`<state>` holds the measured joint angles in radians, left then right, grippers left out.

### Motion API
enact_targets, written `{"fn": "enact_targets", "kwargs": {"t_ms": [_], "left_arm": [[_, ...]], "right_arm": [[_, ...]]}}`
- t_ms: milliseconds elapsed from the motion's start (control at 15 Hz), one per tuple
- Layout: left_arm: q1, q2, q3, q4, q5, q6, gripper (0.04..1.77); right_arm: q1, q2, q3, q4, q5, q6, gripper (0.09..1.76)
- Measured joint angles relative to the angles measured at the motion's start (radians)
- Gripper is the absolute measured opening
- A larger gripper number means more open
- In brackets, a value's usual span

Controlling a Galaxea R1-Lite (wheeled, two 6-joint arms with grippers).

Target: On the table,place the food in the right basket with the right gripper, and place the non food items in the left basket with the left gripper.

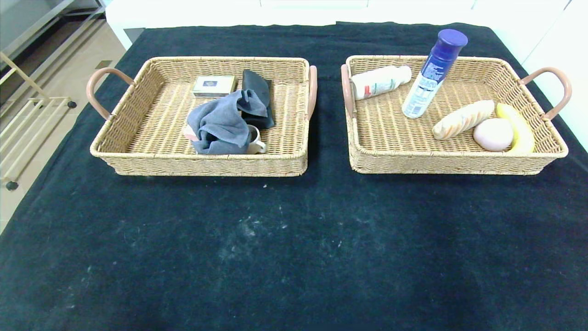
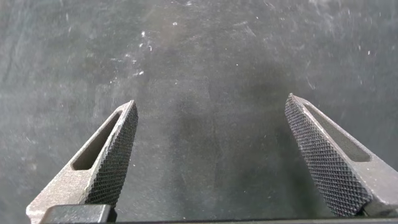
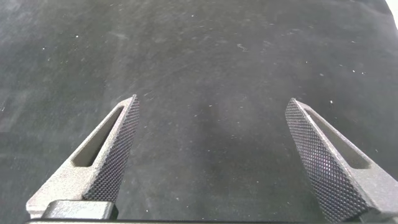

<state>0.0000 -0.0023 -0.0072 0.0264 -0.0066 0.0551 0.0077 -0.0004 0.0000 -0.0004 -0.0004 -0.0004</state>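
Two wicker baskets sit side by side on your dark table (image 1: 294,239), well apart from the bare front stretch, where only pale lint specks show. A pale metal rack (image 1: 27,124) stands on the floor off the table's left edge. Nothing lies between the baskets and the near edge.

Your left claw (image 2: 211,155) hangs above bare cloth with its fingers spread wide, holding and touching nothing. Your right claw (image 3: 211,155) is the same: wide apart, empty, over bare cloth.

The left basket (image 1: 138,156) holds a small flat box (image 1: 214,85), a dark pouch (image 1: 258,89), a grey cloth (image 1: 220,124) and a white mug (image 1: 255,140) partly under it. The right basket (image 1: 459,163) holds a lying white bottle (image 1: 381,82), a tilted blue-capped spray can (image 1: 434,73), a bread roll (image 1: 463,119), a pink egg-shaped item (image 1: 493,134) and a banana (image 1: 519,128).
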Motion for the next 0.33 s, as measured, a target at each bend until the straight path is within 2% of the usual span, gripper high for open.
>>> {"fn": "enact_targets", "kwargs": {"t_ms": [133,333], "left_arm": [[0.000,0.000,0.002,-0.006,0.006,-0.052,1.72],[0.001,0.000,0.003,-0.011,0.008,-0.064,1.72]], "right_arm": [[0.000,0.000,0.000,0.000,-0.001,0.005,1.71],[-0.001,0.000,0.000,-0.001,-0.001,0.005,1.71]]}}
